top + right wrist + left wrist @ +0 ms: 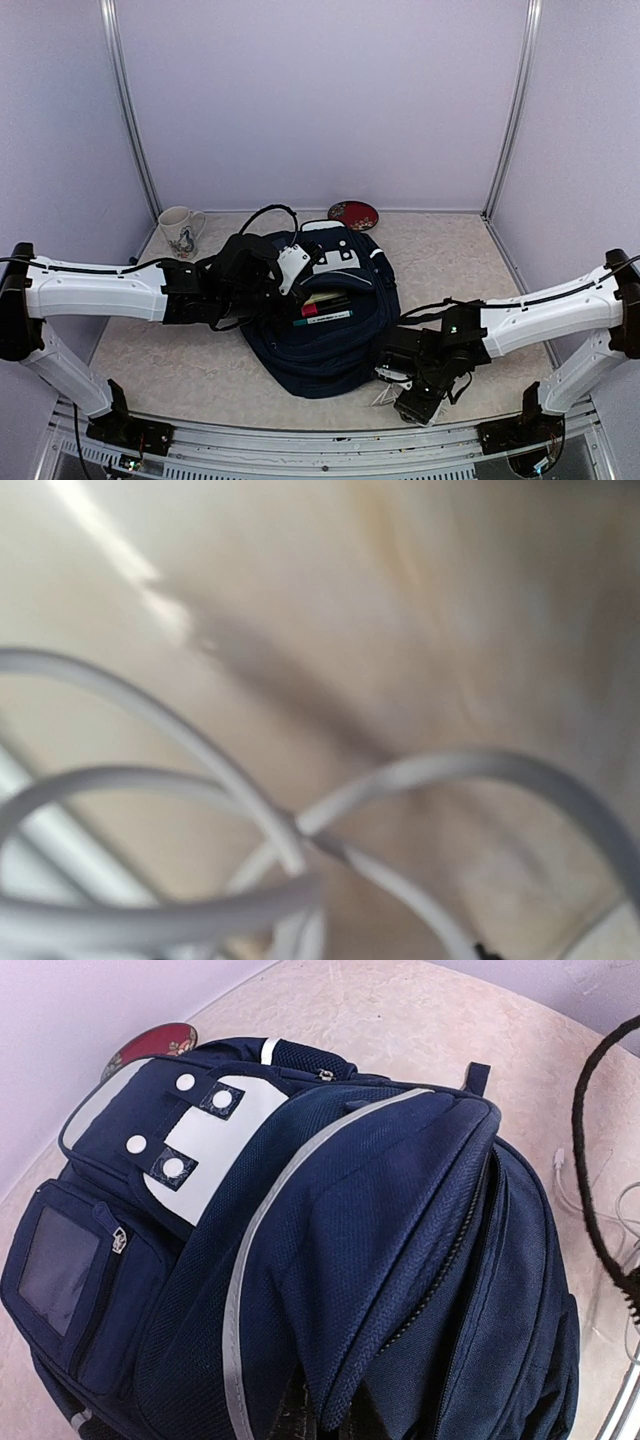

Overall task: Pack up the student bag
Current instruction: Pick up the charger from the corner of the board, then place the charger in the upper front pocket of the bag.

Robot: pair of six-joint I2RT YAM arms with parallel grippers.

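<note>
Student bag (330, 350) lies flat at centre frame in the top view, main compartment gaping. Marker pens (325, 305) show inside.

Left fingers (270, 283) are clenched at the left rim of the opening. The tips are hidden by the wrist, so I cannot confirm what they pinch. Judged: a hold on the flap, keeping the mouth wide for loading. The left wrist view is filled by the bag (380, 1240), its white patch at upper left.

Right fingers (410, 405) point down at lower right of the top view, over a white cable (383, 397) on the worktop (180, 350) just beside the bag's corner. The right wrist view is a blur of cable loops (200, 780). Cannot tell whether the fingers are released or grasping. Judged: the cable is the next item to go in.

Mug (180, 232) and red plate (353, 214) sit along the back edge, untouched.
</note>
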